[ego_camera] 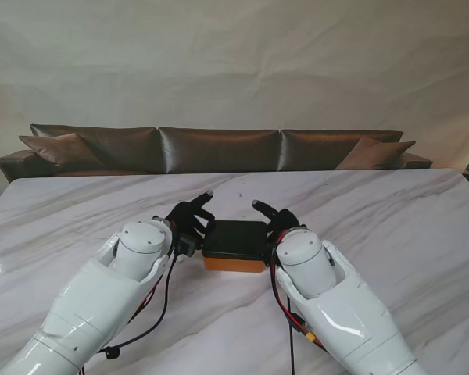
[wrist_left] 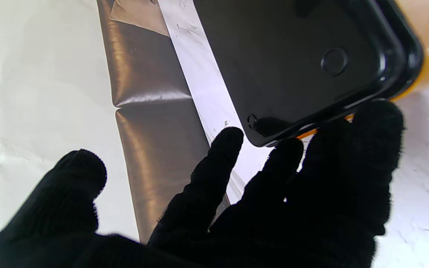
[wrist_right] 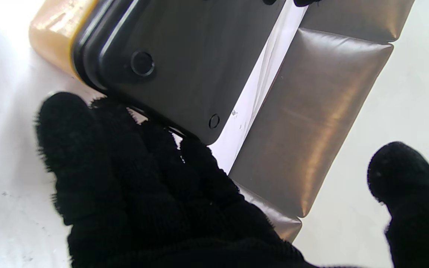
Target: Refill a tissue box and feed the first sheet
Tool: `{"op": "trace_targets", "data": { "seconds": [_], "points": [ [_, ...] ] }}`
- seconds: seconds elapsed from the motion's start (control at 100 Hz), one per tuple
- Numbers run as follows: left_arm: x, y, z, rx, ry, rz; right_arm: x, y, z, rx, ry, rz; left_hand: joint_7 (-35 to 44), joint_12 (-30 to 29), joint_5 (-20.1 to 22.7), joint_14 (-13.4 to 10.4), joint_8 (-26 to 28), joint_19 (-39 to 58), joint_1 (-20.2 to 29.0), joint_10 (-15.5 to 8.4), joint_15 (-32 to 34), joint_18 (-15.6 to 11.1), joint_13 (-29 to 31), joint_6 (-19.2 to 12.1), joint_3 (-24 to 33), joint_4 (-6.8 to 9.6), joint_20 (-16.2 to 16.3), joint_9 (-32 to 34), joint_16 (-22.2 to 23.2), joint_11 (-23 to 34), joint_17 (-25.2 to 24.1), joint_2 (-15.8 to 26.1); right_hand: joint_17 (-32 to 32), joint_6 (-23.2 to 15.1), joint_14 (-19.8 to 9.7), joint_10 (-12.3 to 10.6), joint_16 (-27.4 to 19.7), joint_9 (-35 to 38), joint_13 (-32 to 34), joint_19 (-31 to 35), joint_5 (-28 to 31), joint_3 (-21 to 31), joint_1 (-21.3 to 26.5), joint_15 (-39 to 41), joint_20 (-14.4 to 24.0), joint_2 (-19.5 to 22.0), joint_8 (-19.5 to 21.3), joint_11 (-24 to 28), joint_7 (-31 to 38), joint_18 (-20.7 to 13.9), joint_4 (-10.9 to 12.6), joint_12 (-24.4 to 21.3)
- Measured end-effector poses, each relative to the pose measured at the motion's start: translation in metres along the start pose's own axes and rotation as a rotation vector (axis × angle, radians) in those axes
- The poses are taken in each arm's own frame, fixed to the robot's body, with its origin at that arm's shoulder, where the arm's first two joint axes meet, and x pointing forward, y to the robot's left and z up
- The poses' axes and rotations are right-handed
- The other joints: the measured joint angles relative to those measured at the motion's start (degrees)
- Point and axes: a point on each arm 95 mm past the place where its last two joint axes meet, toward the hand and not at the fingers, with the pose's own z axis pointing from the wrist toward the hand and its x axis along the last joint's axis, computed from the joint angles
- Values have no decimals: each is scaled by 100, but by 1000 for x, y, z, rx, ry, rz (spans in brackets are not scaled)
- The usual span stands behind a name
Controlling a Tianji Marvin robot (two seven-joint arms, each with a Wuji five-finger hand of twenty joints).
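Box opening not visible; the flat face shown carries only small round studs, so can't tell which side is up. No tissue seen anywhere. Stand view: both wrists cover the box's short ends, fingers partly hidden.

The rectangular tissue box w/ glossy black face and orange body (ego_camera: 234, 244) lies flat on the white marble-pattern desk (ego_camera: 391, 226), centred betw. the two arms, long axis running left-right, orange side facing me.

Left robot hand (ego_camera: 191, 219), black knit glove, sits just beside the box's left end, fingers spread, thumb raised apart; left wrist view shows fingertips (wrist_left: 376, 123) at the box edge, contact unclear. Right robot hand (ego_camera: 273, 220) mirrors it at the right end, fingers apart, nothing gripped. Brown leather sofa (ego_camera: 219, 148) beyond the desk.
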Motion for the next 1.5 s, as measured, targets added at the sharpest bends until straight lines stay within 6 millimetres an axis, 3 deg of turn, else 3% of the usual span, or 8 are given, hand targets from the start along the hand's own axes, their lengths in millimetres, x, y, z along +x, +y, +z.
{"op": "trace_targets", "data": {
  "seconds": [0.63, 0.71, 0.85, 0.95, 1.5],
  "points": [
    [-7, 4, -2, 12, -36, 32, -1, -1, 1, 8, -8, -4, 4, 12, 0, -85, 0, -5, 0, -190, -107, -42, 38, -5, 0, 0, -1, 0, -110, 16, 13, 0, -2, -142, -50, -62, -1, 2, 0, -2, 60, 0, 0, 0, 0, 1, 2, 56, 50, -52, 0, 42],
    [-7, 4, -2, 25, -42, 56, 0, -1, 1, 12, -10, -6, 5, 36, 0, -178, 0, -5, 0, -310, -107, -79, 96, -146, 0, 0, -2, 0, -110, 82, 18, 0, -2, -199, -133, -128, -1, 2, 0, -2, 60, 0, 0, 0, 0, 1, 9, 76, 63, -139, 0, 43],
    [-7, 6, -4, 37, -46, 69, 0, -1, 2, 16, -19, -11, 5, 36, 0, -208, 0, -5, 0, -323, -107, -99, 113, -182, 0, 0, -2, 0, -110, 82, 53, 0, -2, -332, -257, -241, -1, 3, 0, -4, 63, 0, 0, 0, 0, 1, 43, 113, 76, -259, 0, 45],
    [-7, 6, -6, 49, -55, 97, -1, 0, 2, 16, -23, -16, 56, 38, 0, -286, -1, -5, 0, -552, -99, -141, 122, -366, 0, 0, -2, 78, -110, 166, 66, 0, -2, -452, -380, -353, -1, 9, 4, -4, 69, 0, 0, 6, 0, 1, 52, 134, 129, -356, 0, 46],
    [-9, 3, -10, 70, -77, 140, -4, 4, 3, 29, -42, -54, 121, 94, 2, -312, -4, -9, 0, -908, -80, -162, 203, -643, 0, 0, -17, 233, -110, 436, 132, 0, -2, -650, -595, -482, 4, 11, 46, -6, 140, 0, 0, 30, 0, 1, 93, 150, 275, -544, 0, 46]
  ]
}}
